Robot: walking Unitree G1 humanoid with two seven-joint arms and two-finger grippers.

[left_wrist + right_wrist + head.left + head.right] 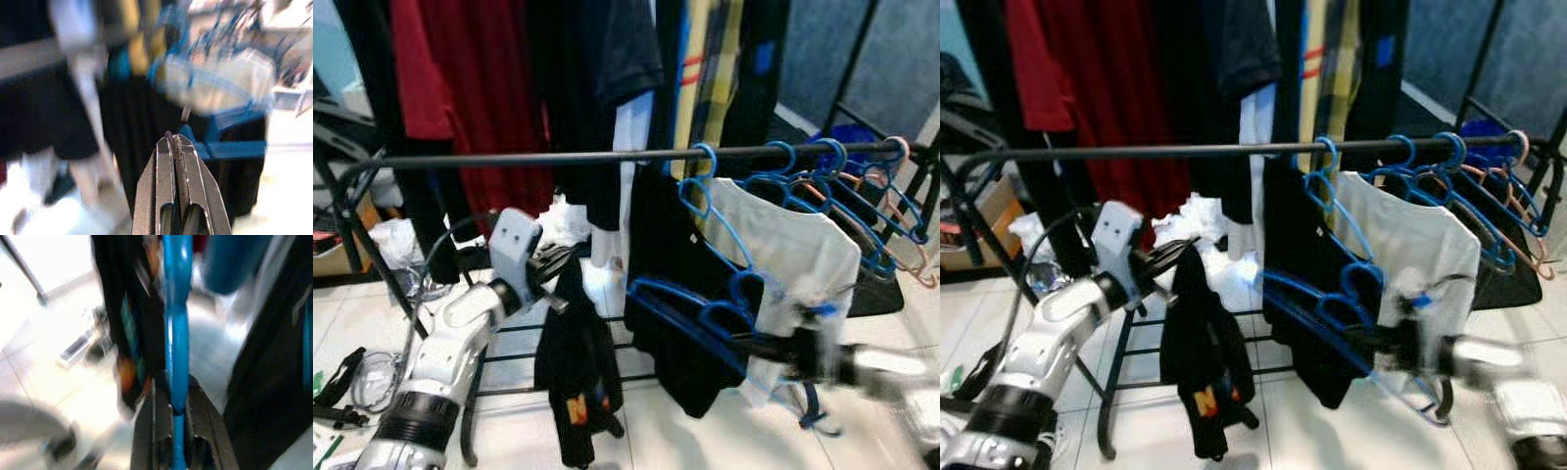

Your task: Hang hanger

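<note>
Left gripper (570, 257) raised below the rail (509, 158), fingers pressed together on the top of a dark garment (576, 377) dangling from them. Blue hanger (690, 318) low, beside the hung black shirt (671, 284), under the rail, not yet hooked. Right gripper (175, 404) clamped on its blue bar, blurred. Judged light, rigid, slick plastic; best gripped near the hook neck.

Even, bright daylight falls on the pale floor (685, 431), which glares white below the rack rail (558, 157). Right of the rail's middle, the right arm (862, 367) smears with motion blur. Both wrist views are soft and streaked throughout.
</note>
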